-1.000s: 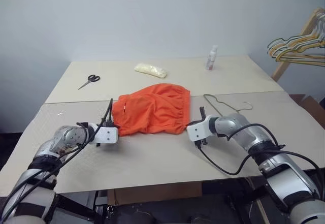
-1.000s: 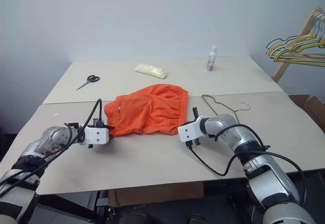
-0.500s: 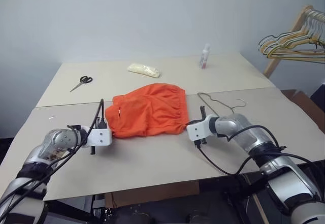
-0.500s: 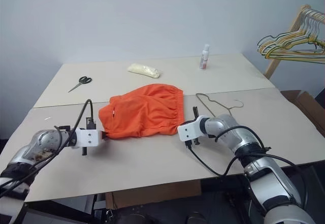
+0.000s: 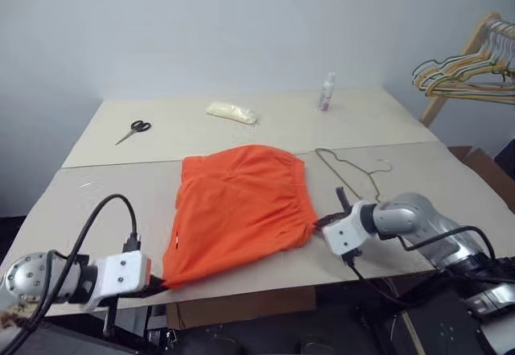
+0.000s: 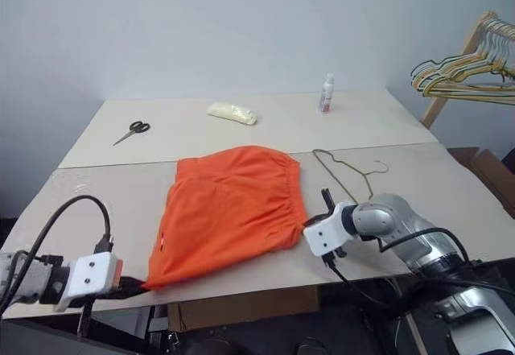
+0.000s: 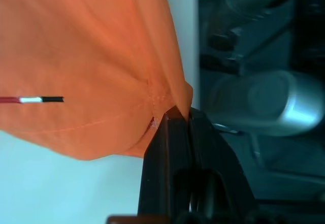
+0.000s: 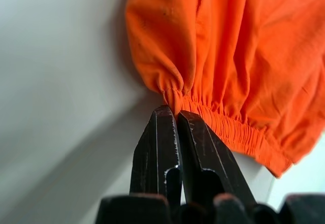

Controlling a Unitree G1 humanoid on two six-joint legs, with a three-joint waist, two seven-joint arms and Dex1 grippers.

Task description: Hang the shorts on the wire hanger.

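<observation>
Bright orange shorts (image 5: 240, 207) lie spread flat on a pale desk (image 5: 418, 162), reaching from the middle of the desk to its near edge, with the gathered waistband along their right side. The left claw (image 5: 155, 283) is clamped onto the near left corner of the shorts, right at the desk's near edge; the left wrist view shows its two black fingers (image 7: 175, 148) pressed together with a fold of orange hem caught between their tips. The right claw (image 5: 326, 222) pinches the near end of the waistband, its fingers (image 8: 167, 132) closed on a small bunch of the gathered cloth. A thin grey wire hanger (image 5: 350, 167) lies flat on the desk just beyond the right claw, close to the shorts' right side. Towards the far edge sit scissors (image 5: 133, 130) on the left, a pale yellow packet (image 5: 232, 112) in the middle and a small white bottle (image 5: 327, 92) on the right. Beyond the desk's far right corner, a wooden rack (image 5: 459, 69) carries a bunch of pale hangers (image 5: 463, 79)
</observation>
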